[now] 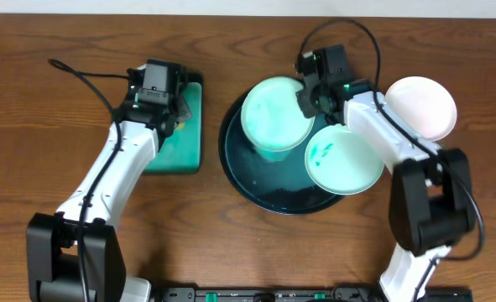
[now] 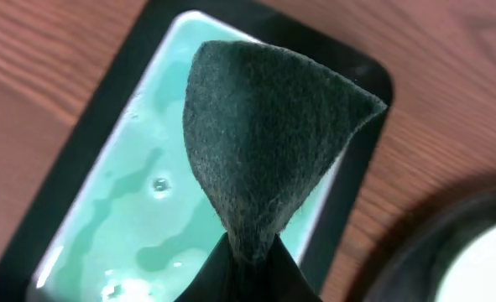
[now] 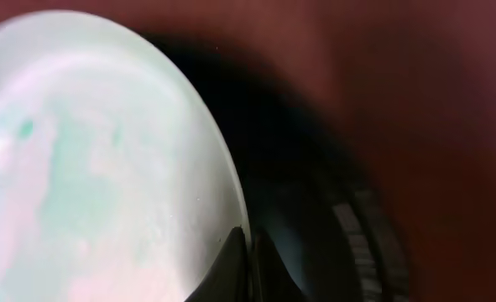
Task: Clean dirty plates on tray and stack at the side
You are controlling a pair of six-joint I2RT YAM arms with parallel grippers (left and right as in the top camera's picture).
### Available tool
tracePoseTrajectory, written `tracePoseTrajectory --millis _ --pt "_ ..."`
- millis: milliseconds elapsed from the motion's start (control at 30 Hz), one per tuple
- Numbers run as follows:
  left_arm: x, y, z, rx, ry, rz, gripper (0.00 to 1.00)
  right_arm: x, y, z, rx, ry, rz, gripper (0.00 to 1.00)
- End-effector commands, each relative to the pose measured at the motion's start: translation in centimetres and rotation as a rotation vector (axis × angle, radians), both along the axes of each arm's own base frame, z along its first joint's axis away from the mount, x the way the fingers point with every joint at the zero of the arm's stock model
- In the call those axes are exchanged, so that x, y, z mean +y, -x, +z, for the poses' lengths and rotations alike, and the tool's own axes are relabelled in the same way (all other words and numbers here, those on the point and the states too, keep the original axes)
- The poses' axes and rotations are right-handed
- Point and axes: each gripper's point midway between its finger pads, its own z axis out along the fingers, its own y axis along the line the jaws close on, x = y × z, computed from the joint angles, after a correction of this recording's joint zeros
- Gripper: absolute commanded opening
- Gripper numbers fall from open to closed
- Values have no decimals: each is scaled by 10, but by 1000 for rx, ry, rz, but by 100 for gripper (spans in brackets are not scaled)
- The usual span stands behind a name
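Scrubbing pad (image 2: 264, 143) hangs pinched in the nearly closed left gripper (image 2: 248, 264), above the rectangular teal tray (image 2: 113, 105). The smeared plate (image 1: 274, 113) lies to that gripper's right, over the far side of the round black tray (image 1: 225, 147). Its rim is clamped between the right gripper's (image 1: 308, 99) closed fingers. The coming move likely carries the pad rightward onto the plate's bare face.

Dim, apparently blurred right-wrist close-up
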Motion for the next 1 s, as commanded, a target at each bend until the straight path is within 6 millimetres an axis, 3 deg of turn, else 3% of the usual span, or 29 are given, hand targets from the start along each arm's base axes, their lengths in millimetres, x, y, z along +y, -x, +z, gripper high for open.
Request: tracePoseTrajectory --millis 0,300,533,700,967 --pt "9 -2 3 -2 5 33 7 -10 -5 44 -141 172 26 1" --pt "12 1 2 10 -8 36 7 -12 -2 61 -207 364 57 1" --pt "18 1 3 6 -41 57 7 0 4 71 -252 530 106 1" --pt "18 1 2 7 -41 56 7 9 7 67 -241 455 88 1" --pt "18 1 2 7 -41 56 7 27 11 52 -148 152 108 1"
